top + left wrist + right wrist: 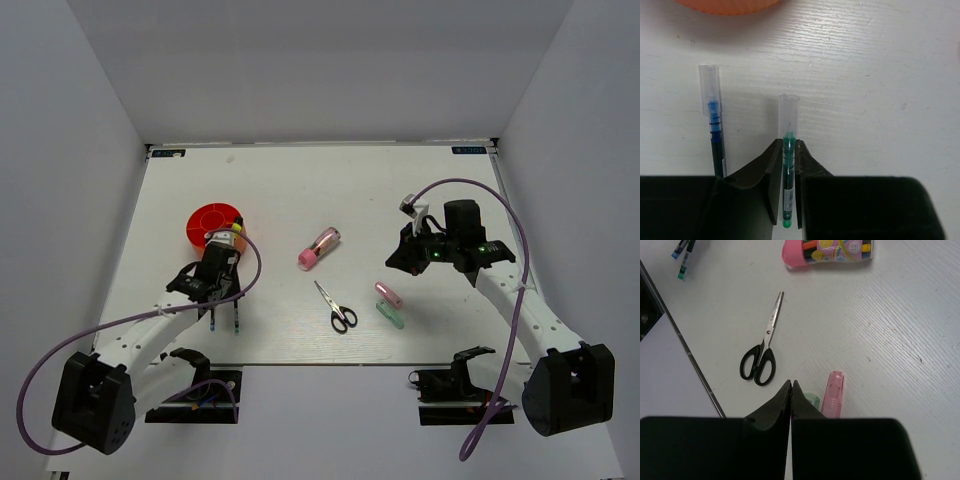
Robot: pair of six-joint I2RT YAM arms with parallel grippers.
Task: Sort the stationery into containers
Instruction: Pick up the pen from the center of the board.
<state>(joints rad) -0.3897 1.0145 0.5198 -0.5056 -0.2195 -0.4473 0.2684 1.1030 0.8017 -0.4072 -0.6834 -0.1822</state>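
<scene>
The left claw (789, 150) is pinched narrow on a slim green pen (789, 117) with a smooth clear cap, just beside a blue pen (712, 115) on the matt white tabletop (880, 75), the round orange pot (730, 5) ahead. The hard, round barrel could pivot or slip in so small a grip and miss the pot. The right claw (791, 385) is closed on nothing above a glossy pink capsule (834, 395).

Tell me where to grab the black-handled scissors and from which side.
Likely from straight above, jaws across the closed blades just ahead of the pivot. The scissors lie flat and shut on the table, the blades together forming one narrow bar, while the handle loops are wide; nothing touches them.
</scene>
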